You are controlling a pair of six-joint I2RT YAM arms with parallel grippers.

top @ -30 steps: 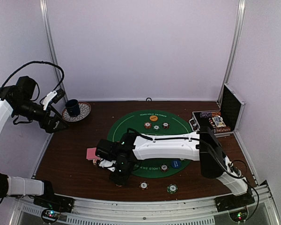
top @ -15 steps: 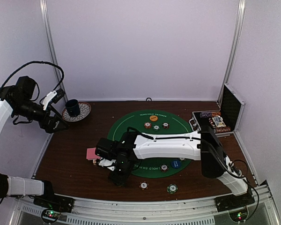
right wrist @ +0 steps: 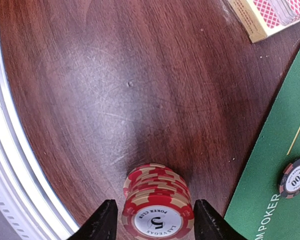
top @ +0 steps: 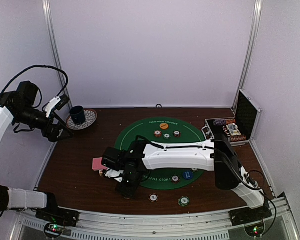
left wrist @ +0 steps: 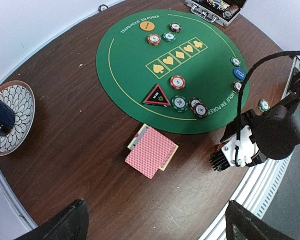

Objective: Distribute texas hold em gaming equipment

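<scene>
At the bench's [right wrist: 65,75] front, by the mat [right wrist: 270,165], my right hand [right wrist: 155,220] has a finger each side of the red chips [right wrist: 156,190]. I cannot tell if it squeezes. Maybe one player's pile goes here. My left hand [top: 61,132] hangs open, out of the way.

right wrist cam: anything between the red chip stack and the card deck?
Nothing. In the right wrist view, only bare brown tabletop lies between the red chip stack and the card deck.
</scene>
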